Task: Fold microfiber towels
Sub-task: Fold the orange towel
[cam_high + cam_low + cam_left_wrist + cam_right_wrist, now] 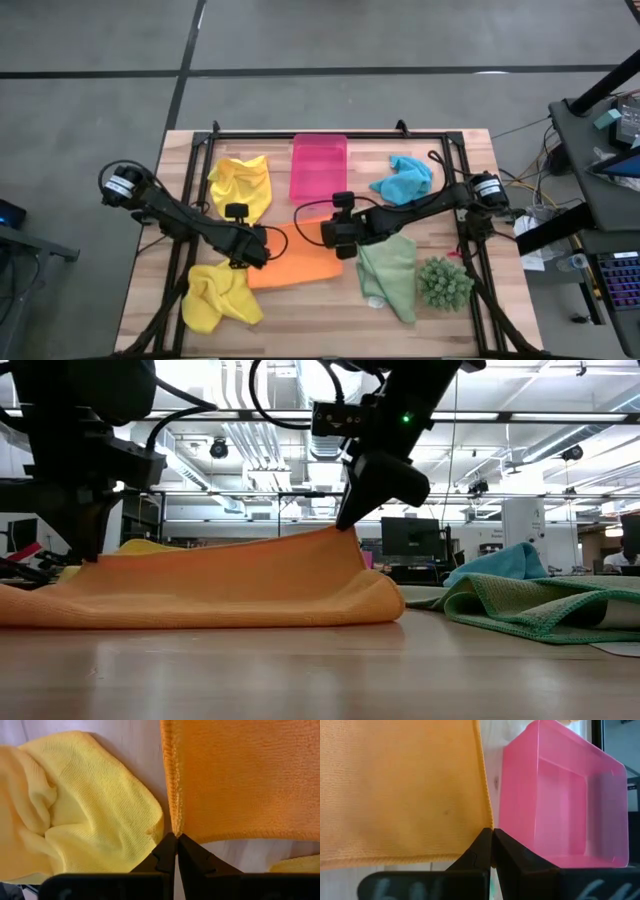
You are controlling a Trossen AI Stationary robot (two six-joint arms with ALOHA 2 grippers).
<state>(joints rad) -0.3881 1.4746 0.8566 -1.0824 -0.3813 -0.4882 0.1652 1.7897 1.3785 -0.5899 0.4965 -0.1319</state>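
Note:
An orange microfiber towel (297, 262) lies at the table's middle, its far edge raised between my two grippers. My left gripper (262, 246) is shut on its left far corner, my right gripper (336, 232) on its right far corner. One yellow towel (242, 185) lies crumpled at the far left, another (218, 297) at the near left. A turquoise towel (405, 180) lies bunched at the far right. A light green towel (392, 275) lies to the right of the orange one. My left gripper pinches the orange towel's corner (175, 829) between its two fingertips, coming steeply from above. That corner (95, 558) is raised a little, and the cloth below it lies on the table. My right gripper pinches the towel's other far corner (490, 825) between its fingertips, slanting down from the table's right. This corner (343, 528) is lifted higher than the left one. The edge between the grippers runs nearly straight, and the lower cloth (300, 605) rests on the table.
A pink plastic tray (318, 167) stands just beyond the orange towel, between the far yellow and turquoise towels. A spiky green plant (443, 283) sits at the near right beside the green towel. A dark frame (330, 135) rims the wooden table.

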